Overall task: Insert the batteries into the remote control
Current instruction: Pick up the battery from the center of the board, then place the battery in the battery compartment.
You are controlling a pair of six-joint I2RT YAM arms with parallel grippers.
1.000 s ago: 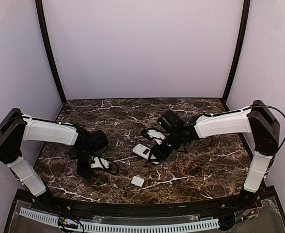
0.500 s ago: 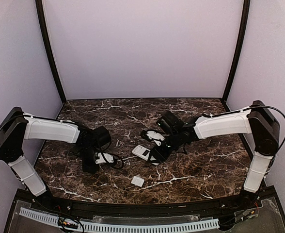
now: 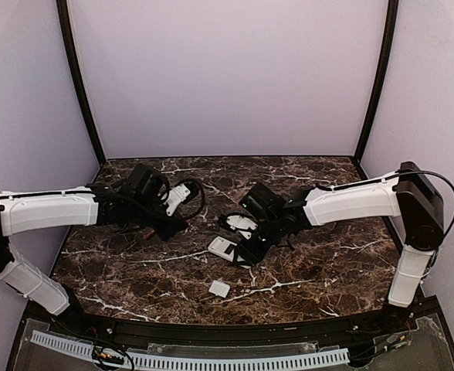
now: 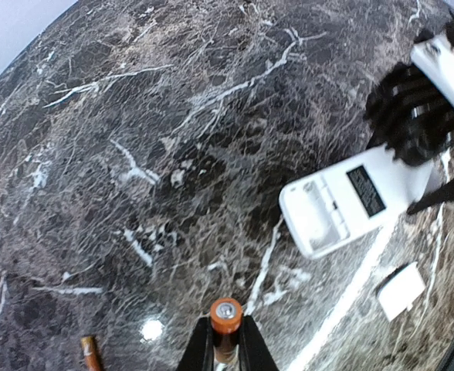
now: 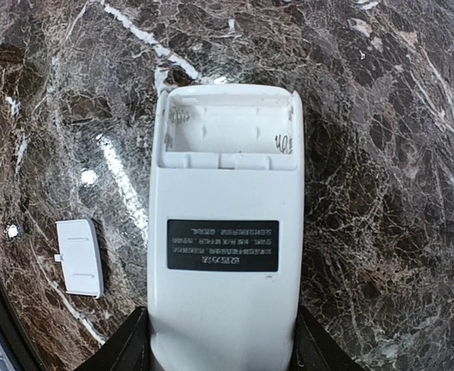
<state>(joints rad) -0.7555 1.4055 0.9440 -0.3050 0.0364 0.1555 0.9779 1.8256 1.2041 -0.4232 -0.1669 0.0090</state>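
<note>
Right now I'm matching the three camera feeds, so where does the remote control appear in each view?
Top external: remote control mid-table, at the tip of the right gripper.
Left wrist: remote control right of centre, back up, recess empty.
Right wrist: remote control fills the middle, recess at the top.
Shared landmark: the small white cover, on the table near it in all three.

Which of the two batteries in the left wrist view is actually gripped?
The held battery, seen end-on with its metal tip showing, is clamped in the left gripper. The loose battery lies on the table at bottom left, untouched.
</note>
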